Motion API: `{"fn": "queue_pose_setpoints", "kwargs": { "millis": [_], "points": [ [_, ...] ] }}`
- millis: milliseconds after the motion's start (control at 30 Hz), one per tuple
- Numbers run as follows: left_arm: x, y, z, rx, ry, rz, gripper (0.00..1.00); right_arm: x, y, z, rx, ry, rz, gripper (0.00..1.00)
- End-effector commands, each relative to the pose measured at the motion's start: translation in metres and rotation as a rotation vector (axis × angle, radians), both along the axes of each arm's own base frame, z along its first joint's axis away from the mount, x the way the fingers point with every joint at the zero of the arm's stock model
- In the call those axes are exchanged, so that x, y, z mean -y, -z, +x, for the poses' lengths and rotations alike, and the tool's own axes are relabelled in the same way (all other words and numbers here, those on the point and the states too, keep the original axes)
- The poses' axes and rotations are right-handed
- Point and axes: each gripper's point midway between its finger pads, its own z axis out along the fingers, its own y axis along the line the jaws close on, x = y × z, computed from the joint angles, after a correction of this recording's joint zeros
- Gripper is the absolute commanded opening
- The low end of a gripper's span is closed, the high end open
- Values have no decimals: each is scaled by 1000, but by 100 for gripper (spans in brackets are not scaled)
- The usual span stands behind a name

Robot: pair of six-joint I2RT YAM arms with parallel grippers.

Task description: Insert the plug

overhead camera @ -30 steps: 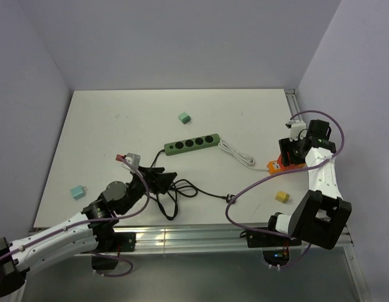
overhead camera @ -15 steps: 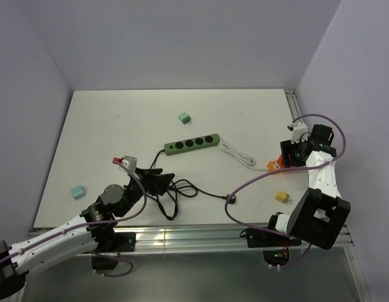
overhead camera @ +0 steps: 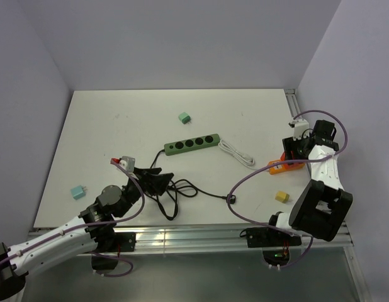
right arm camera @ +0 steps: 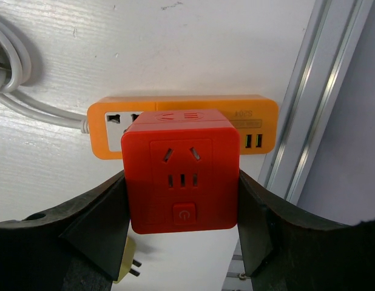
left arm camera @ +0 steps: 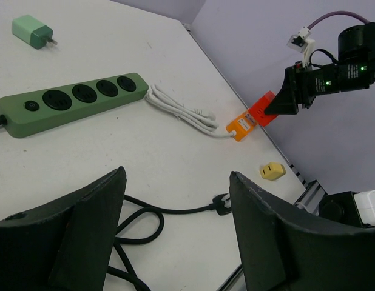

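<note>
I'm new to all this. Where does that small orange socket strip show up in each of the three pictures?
Top external: the orange socket strip lies near the table's right edge, at the end of the white cord.
Left wrist: right of centre, beside the table edge.
Right wrist: centre, partly hidden behind the red cube; both its ends show.
Shared landmark: the white cord, which runs into the strip in all three views.
</note>
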Motion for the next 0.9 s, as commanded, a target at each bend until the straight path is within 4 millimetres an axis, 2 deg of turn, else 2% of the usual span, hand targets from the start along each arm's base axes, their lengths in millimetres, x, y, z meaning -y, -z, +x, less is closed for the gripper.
{"fn": "queue_pose_setpoints", "kwargs": {
  "millis": [0, 500, 733, 867],
  "points": [
    [-2, -5, 0, 27, -7, -6, 74, 10, -13, 13, 51, -14, -44, 0],
    [-2, -5, -2, 32, 0, -14, 75, 9, 12, 15, -20, -44, -47, 0],
    [-3, -4, 0, 33, -8, -12, 75, 8, 12, 22, -21, -68, -44, 0],
    [-2, -3, -1, 32, -3, -14, 75, 0, 21, 21, -31, -89, -8, 0]
  ]
}}
